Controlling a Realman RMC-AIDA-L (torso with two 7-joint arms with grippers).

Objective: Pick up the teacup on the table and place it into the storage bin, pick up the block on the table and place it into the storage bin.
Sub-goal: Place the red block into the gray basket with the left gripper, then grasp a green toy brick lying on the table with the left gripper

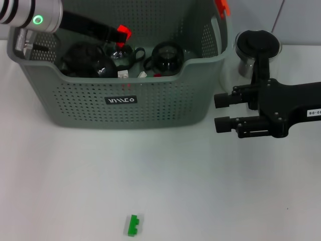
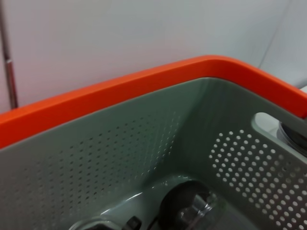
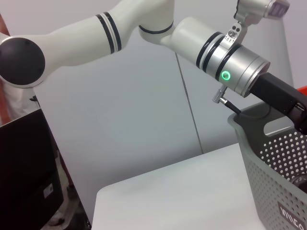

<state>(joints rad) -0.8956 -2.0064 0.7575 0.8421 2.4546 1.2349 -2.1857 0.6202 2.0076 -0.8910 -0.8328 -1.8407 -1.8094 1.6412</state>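
The left hand [image 1: 119,34] reaches over the storage bin [image 1: 165,105] from its far left corner, above the dark, glassy things lying inside, its fingers closed on something. The right hand [image 1: 224,112] hovers just right of the bin over the white desk [image 1: 225,191], its two fingers apart and empty. The green block [image 1: 133,225] lies on the desk well in front of the bin.
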